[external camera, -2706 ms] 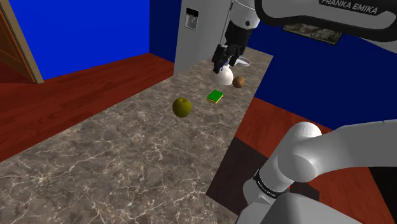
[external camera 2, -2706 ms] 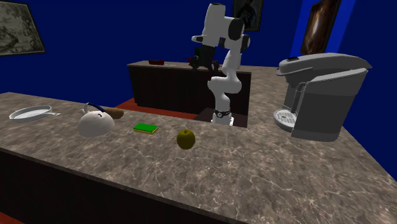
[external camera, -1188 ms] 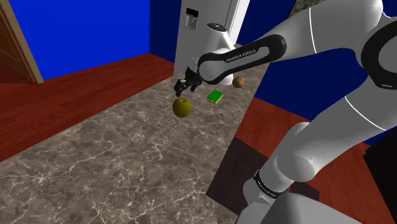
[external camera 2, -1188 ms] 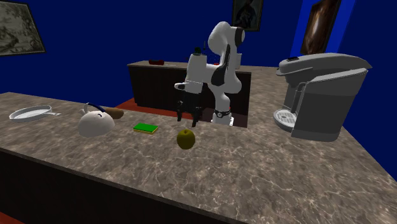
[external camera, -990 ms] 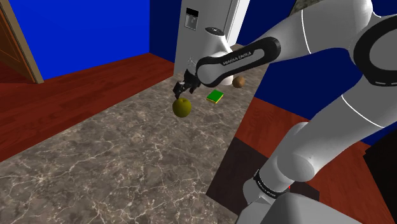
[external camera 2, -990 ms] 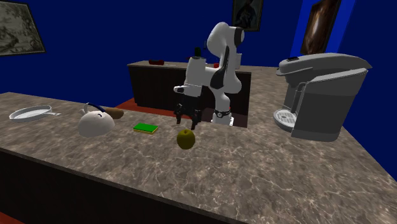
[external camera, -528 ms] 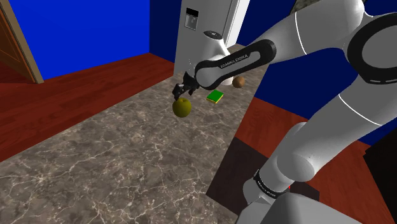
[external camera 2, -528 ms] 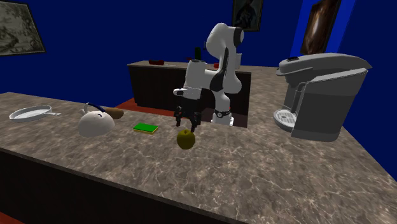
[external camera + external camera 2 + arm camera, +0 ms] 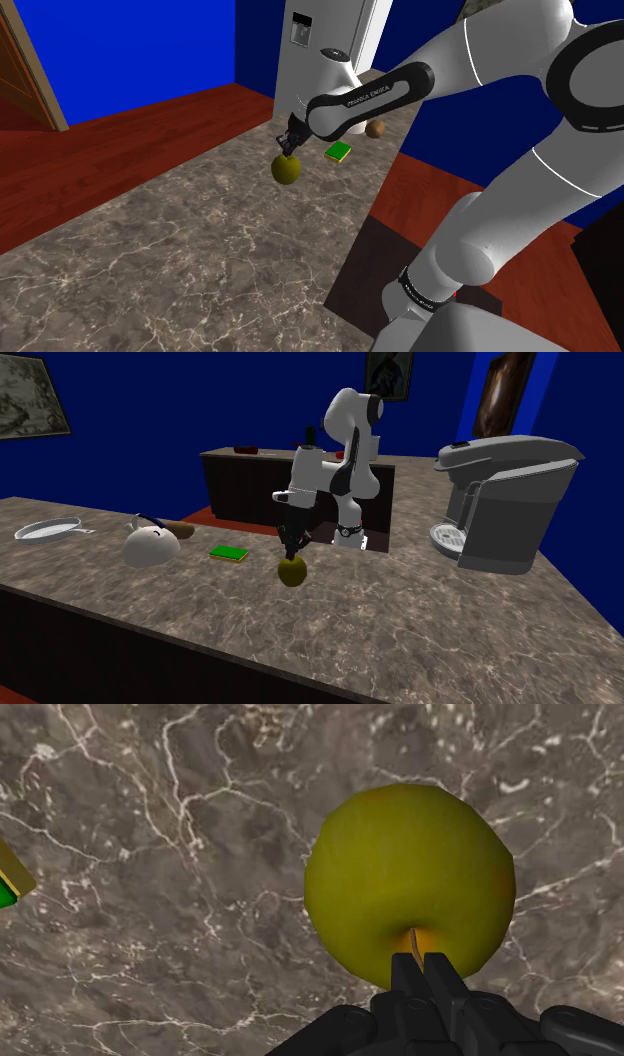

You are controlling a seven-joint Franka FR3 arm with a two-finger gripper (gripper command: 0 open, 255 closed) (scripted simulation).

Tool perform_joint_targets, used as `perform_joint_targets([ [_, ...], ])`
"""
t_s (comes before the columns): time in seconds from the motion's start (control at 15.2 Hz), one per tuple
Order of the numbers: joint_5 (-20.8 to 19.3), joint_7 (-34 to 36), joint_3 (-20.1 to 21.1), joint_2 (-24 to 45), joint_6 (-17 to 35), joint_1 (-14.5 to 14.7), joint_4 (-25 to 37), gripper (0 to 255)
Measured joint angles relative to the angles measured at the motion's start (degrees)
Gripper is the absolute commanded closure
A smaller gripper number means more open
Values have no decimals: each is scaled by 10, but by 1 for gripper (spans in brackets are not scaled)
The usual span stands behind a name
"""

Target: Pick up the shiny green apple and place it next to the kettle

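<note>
The black gripper, closed around the stem of the round yellow-green apple that sits on the brown marbled table well apart from the white domed kettle, can now lift the apple and carry it towards the kettle.

In the second exterior view, deep blue walls carry framed pictures at ten and one o'clock; a dark sideboard stands behind the marbled counter, over reddish wood floor.
</note>
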Motion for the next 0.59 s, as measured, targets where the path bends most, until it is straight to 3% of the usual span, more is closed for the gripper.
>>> perform_joint_targets([
  [0.59, 5, -4, 0, -19, -34, 2, 14, 255],
])
